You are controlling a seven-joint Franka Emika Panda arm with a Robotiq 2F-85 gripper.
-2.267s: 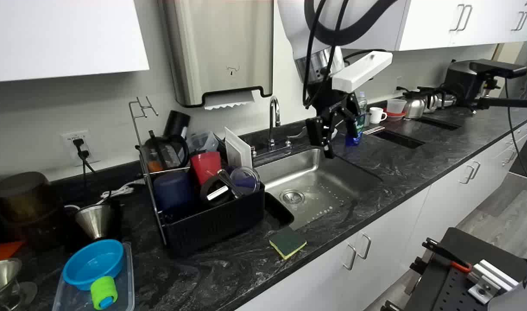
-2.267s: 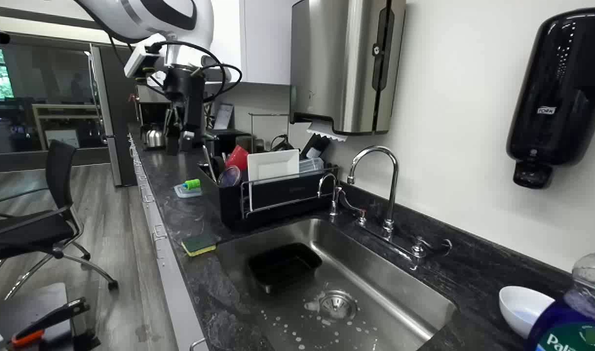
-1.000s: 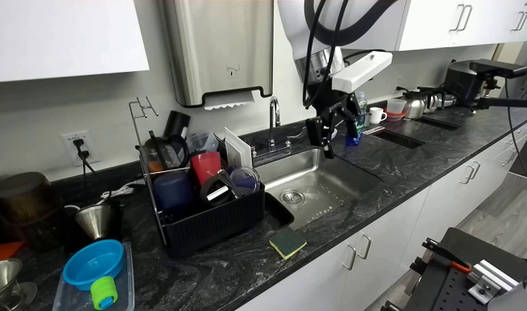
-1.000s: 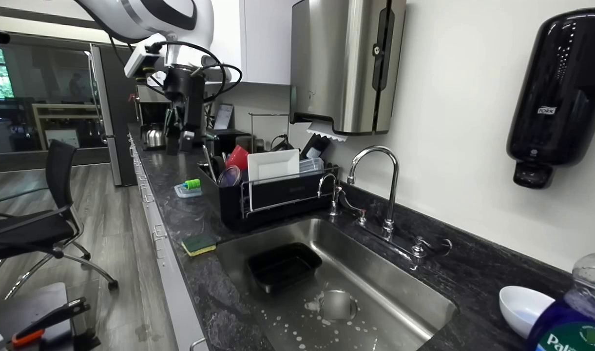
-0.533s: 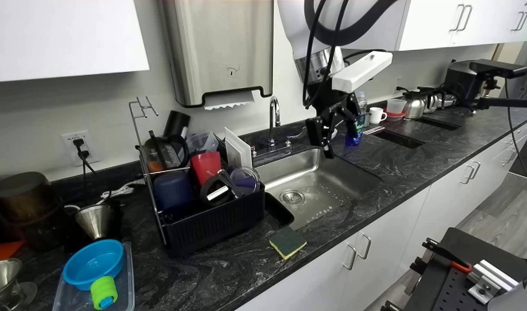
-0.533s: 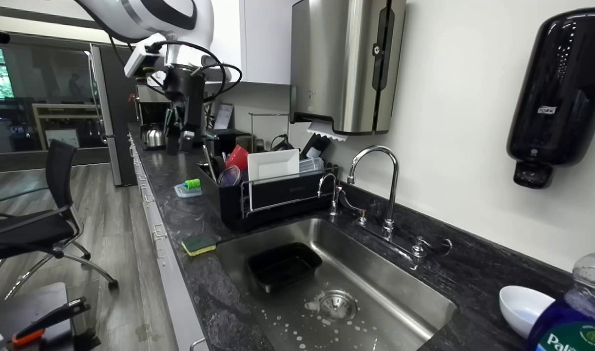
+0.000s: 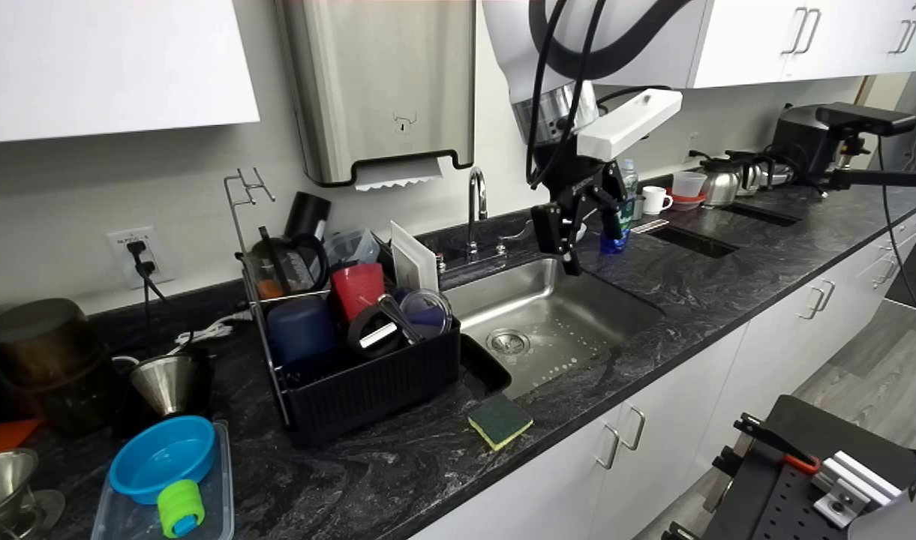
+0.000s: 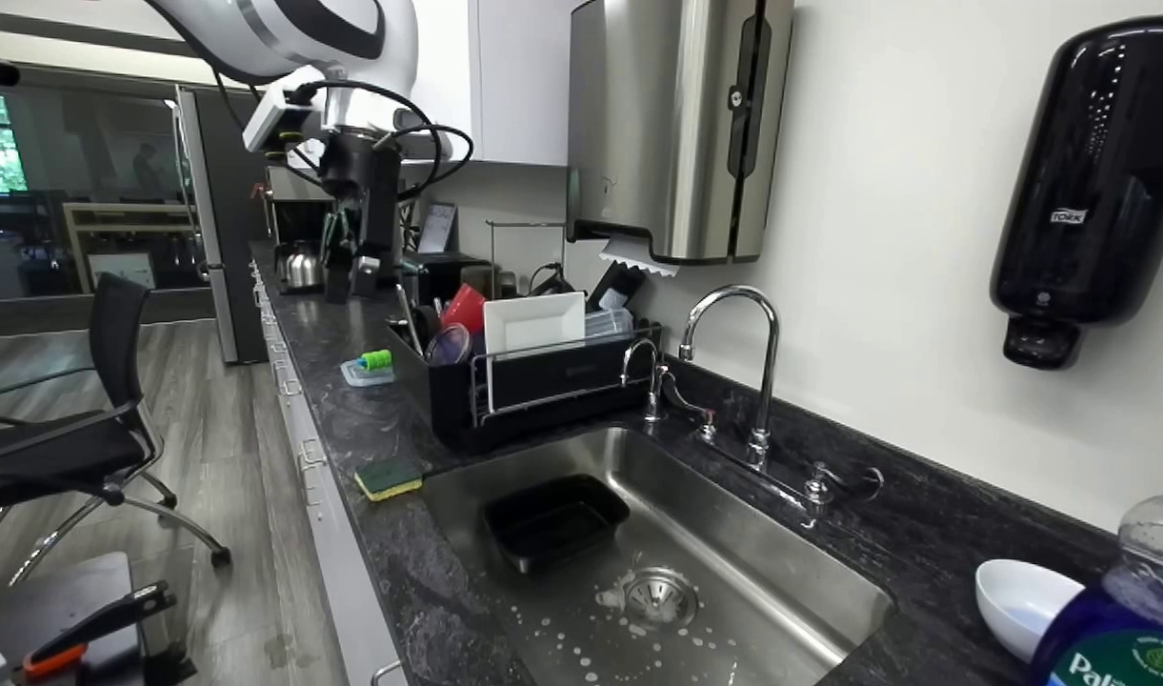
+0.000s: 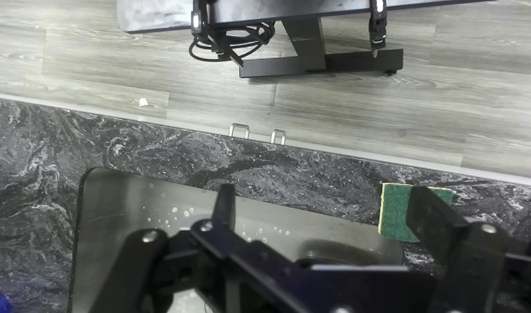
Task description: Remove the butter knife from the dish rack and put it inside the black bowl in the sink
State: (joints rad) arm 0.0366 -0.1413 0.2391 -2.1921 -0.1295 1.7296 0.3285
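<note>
The black dish rack (image 7: 375, 390) is full of dishes in both exterior views (image 8: 562, 381). Thin metal utensils (image 7: 399, 319) stick up at its front corner, also in an exterior view (image 8: 409, 319). I cannot tell which one is the butter knife. The black bowl (image 8: 552, 524) is rectangular and sits in the sink (image 8: 762, 581) beside the rack. It is partly hidden by the rack in an exterior view (image 7: 484, 364). My gripper (image 7: 593, 251) hangs above the sink, apart from rack and bowl. In the wrist view its fingers (image 9: 322, 195) are wide apart with nothing between them.
A green and yellow sponge (image 7: 500, 421) lies at the sink's front edge. The rack holds a red cup (image 7: 357, 289), a white square plate (image 8: 533, 324) and a blue cup (image 7: 301, 330). A tall faucet (image 8: 767, 372) rises behind the sink. A soap bottle (image 8: 1124, 610) and white bowl (image 8: 1019, 600) stand nearby.
</note>
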